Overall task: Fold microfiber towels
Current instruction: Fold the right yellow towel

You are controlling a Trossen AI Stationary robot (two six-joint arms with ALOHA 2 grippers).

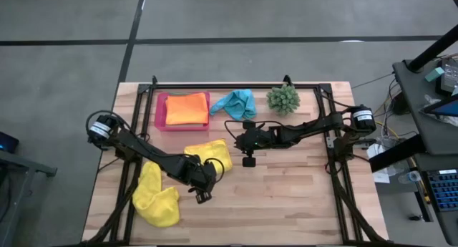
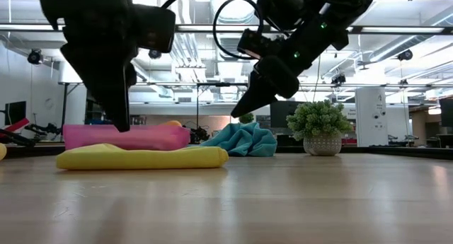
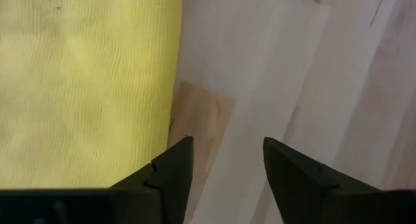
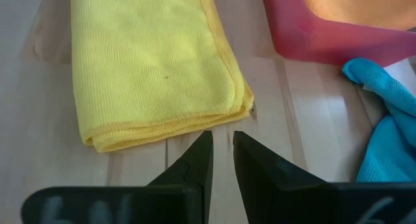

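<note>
A folded yellow towel (image 1: 211, 154) (image 4: 153, 68) lies flat on the wooden table in front of the pink tray (image 1: 161, 111). A second yellow towel (image 1: 157, 197) lies crumpled near the table's left front. An orange towel (image 1: 187, 108) lies folded in the tray. A turquoise towel (image 1: 236, 102) is heaped to the tray's right. My left gripper (image 1: 202, 197) (image 3: 227, 143) points down, open and with nothing in it, above bare wood beside the folded towel's edge (image 3: 170, 87). My right gripper (image 1: 248, 162) (image 4: 222, 134) hovers just right of that towel, its fingers shut to a slit, nothing between them.
A spiky green plant (image 1: 283, 98) (image 2: 320, 127) in a small pot stands at the back right. Bare wood stretches across the table's near and right parts. A black frame rail (image 1: 236, 85) runs along the far edge.
</note>
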